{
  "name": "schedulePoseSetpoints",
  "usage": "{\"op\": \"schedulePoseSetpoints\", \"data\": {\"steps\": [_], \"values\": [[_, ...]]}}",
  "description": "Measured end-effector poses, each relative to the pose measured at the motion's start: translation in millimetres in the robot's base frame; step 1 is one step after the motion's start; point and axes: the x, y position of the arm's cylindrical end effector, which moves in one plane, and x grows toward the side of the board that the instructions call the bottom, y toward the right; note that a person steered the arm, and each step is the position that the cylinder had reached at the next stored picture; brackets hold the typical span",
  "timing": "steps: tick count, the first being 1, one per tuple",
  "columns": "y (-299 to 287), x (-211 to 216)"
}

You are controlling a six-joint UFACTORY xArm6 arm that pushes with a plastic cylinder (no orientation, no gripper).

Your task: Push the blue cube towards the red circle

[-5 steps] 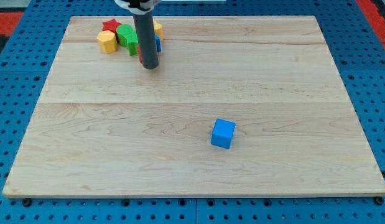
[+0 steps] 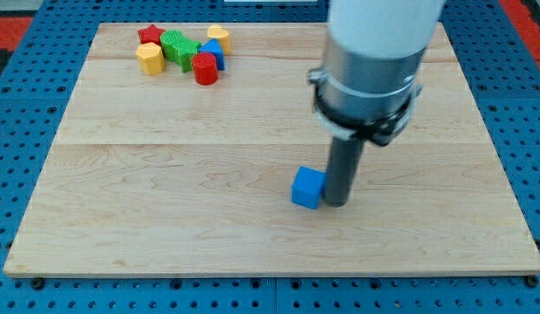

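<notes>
The blue cube (image 2: 307,188) lies on the wooden board (image 2: 165,201), a little right of centre and low in the view. My tip (image 2: 335,203) stands against the cube's right side, touching or nearly touching it. The red circle (image 2: 205,69), a short red cylinder, sits near the view's top left, at the lower right edge of a cluster of blocks. The arm's wide grey body hangs above the tip and hides part of the board's upper right.
The cluster at the top left holds a red star (image 2: 150,35), a yellow block (image 2: 149,59), a green block (image 2: 177,47), another yellow block (image 2: 218,37) and a small blue block (image 2: 214,52). Blue pegboard surrounds the board.
My tip has moved from beside the top-left cluster down and right to the blue cube's right side. The cube has shifted slightly left. The red circle now shows.
</notes>
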Motion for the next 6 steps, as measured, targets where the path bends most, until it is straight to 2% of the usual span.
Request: {"op": "schedulePoseSetpoints", "data": {"steps": [1,2,3,4,5,6], "values": [[-45.0,3.9],[-97.1,-29.2],[-103.9,-68.1],[-73.6,-97.8],[-44.5,-105.7],[-93.3,-110.1]]}}
